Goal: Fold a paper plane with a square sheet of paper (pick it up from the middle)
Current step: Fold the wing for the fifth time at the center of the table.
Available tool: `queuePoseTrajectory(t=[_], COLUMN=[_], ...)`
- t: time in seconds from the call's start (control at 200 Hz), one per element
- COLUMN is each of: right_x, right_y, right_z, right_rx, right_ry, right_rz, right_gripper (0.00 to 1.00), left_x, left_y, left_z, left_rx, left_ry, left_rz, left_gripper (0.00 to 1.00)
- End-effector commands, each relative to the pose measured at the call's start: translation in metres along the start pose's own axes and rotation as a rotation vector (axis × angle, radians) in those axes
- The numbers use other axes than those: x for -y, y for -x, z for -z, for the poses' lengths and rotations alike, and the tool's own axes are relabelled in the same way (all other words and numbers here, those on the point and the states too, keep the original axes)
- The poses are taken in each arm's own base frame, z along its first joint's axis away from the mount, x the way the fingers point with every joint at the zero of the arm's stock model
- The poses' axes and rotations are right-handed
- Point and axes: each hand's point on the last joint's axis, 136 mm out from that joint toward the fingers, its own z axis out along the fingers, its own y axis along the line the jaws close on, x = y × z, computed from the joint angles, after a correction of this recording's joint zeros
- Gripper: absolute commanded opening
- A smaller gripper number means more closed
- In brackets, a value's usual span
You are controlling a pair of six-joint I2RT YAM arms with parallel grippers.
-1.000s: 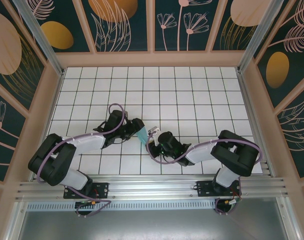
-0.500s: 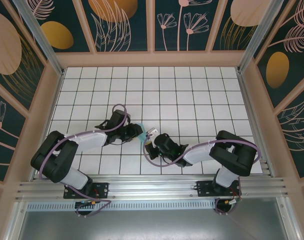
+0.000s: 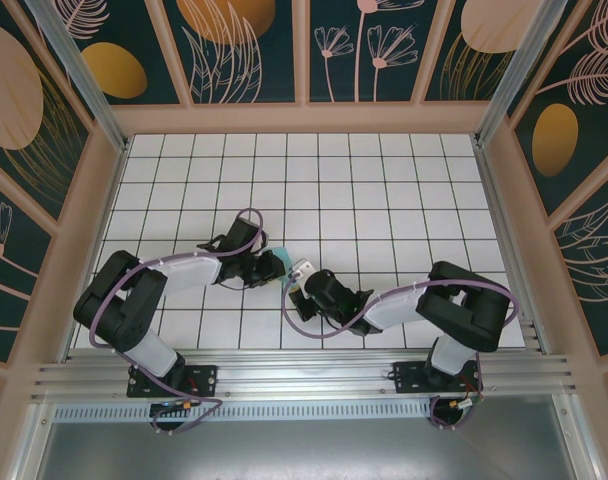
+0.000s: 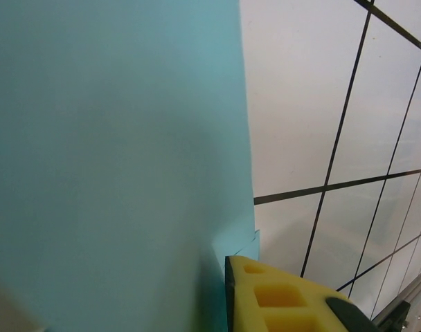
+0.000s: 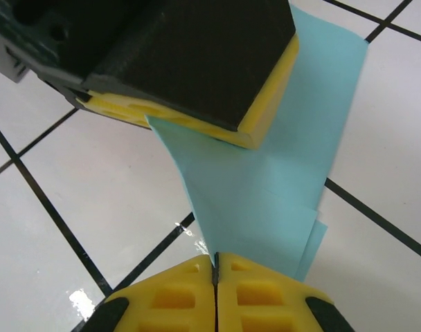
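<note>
We found the right gripper (image 5: 215, 273) pinching the paper (image 5: 266, 187) at one edge, pads pressed together. We could not tell whether the left gripper (image 3: 268, 266) gripped it.

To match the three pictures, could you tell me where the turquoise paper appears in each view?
Top external: paper, a small patch just left of centre.
Left wrist: paper fills the left half.
Right wrist: paper centre-right, pinched in the right gripper.
Shared landmark: the black-gridded white table.
</note>
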Motion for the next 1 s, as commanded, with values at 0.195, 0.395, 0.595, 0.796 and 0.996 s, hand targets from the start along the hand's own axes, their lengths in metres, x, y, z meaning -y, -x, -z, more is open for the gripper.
queuePoseTrajectory(t=[0.195, 0.395, 0.595, 0.796, 0.996], right_x=[0.003, 0.005, 0.01, 0.01, 0.014], right_y=[-0.003, 0.0, 0.009, 0.001, -0.005], right_z=[0.005, 0.005, 0.001, -0.005, -0.002], right_rx=[-0.037, -0.052, -0.023, -0.052, -0.066], right_ry=[-0.071, -0.119, -0.195, -0.194, -0.206], right_rz=[0.15, 0.248, 0.322, 0.379, 0.405], right_gripper=[0.22, 0.29, 0.3, 0.25, 0.18], left_x=[-0.003, -0.003, 0.001, 0.0, -0.001], left_y=[0.004, 0.003, 0.003, 0.003, 0.004], left_z=[0.004, 0.004, 0.004, 0.003, 0.002], left_rx=[-0.015, -0.022, -0.026, -0.03, -0.028], left_ry=[0.07, 0.066, 0.055, 0.06, 0.064], left_rz=[-0.044, -0.044, -0.044, -0.043, -0.047], left_gripper=[0.16, 0.12, 0.13, 0.13, 0.13])
